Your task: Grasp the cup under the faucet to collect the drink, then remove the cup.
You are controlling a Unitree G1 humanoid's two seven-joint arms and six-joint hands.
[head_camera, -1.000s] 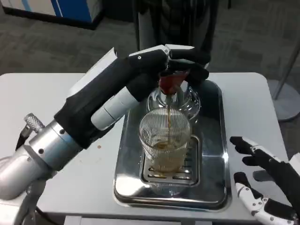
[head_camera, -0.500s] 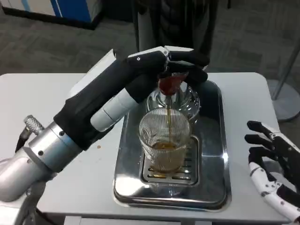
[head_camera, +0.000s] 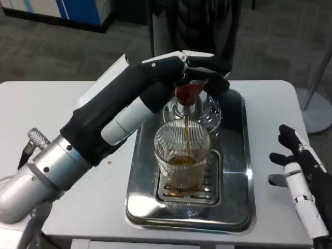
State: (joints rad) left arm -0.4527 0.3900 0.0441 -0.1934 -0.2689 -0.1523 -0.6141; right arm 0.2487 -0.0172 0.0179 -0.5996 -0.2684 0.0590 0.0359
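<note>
A ribbed clear glass cup stands on the drip grate of a steel tray, partly filled with brown drink. A thin brown stream falls into it from the faucet. My left hand presses on the faucet's red lever above the cup. To the right of the tray my right hand hangs over the table with its fingers spread, holding nothing and apart from the cup.
The white table runs to its right edge just beyond my right hand. A dark pedestal rises behind the tray. My left forearm crosses the table's left half towards the faucet.
My right hand has moved up and slightly right, turning so its fingers point upward. The drink level in the cup has risen a little. My left hand stays on the lever.
</note>
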